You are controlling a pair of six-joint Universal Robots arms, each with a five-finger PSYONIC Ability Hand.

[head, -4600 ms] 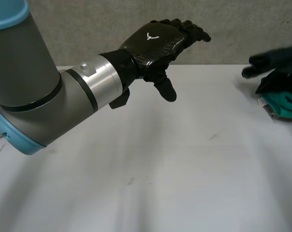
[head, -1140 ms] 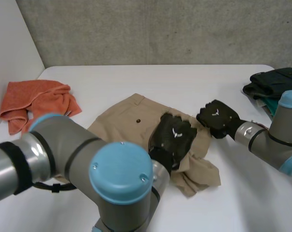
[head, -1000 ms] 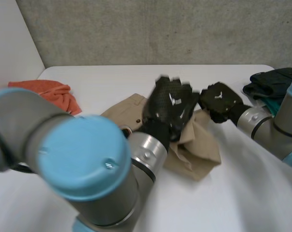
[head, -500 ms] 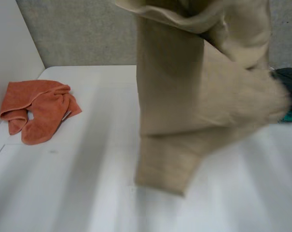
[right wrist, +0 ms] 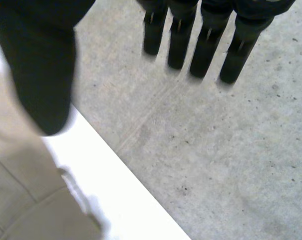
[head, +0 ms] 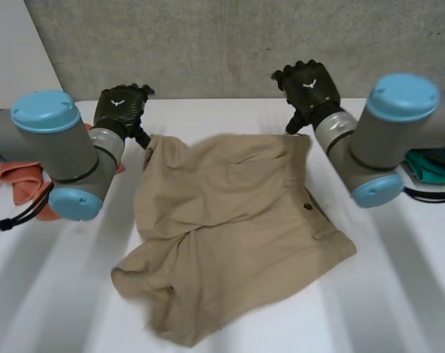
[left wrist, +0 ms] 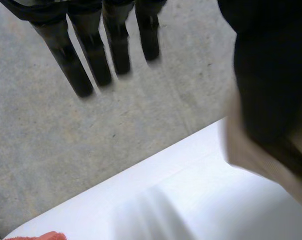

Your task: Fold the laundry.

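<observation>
Beige shorts (head: 229,228) lie spread on the white table (head: 399,294), waistband toward the far edge and legs rumpled toward the near side. My left hand (head: 123,107) hovers just above the far left waistband corner. In the left wrist view its fingers (left wrist: 93,60) are straight and apart from the thumb, with the beige cloth (left wrist: 250,155) under the thumb. My right hand (head: 307,81) is raised over the far right waistband corner. Its fingers (right wrist: 205,45) are also straight, the thumb stands off from them, and the shorts (right wrist: 21,190) lie below it.
An orange towel (head: 16,184) lies at the table's left edge, partly behind my left arm. A pile of dark and teal clothes (head: 432,165) sits at the right edge behind my right arm. A grey wall stands behind the table's far edge.
Half a second ago the shorts hung high in the air in front of the camera. Now they lie flat on the table and both hands have opened at the waistband corners.
</observation>
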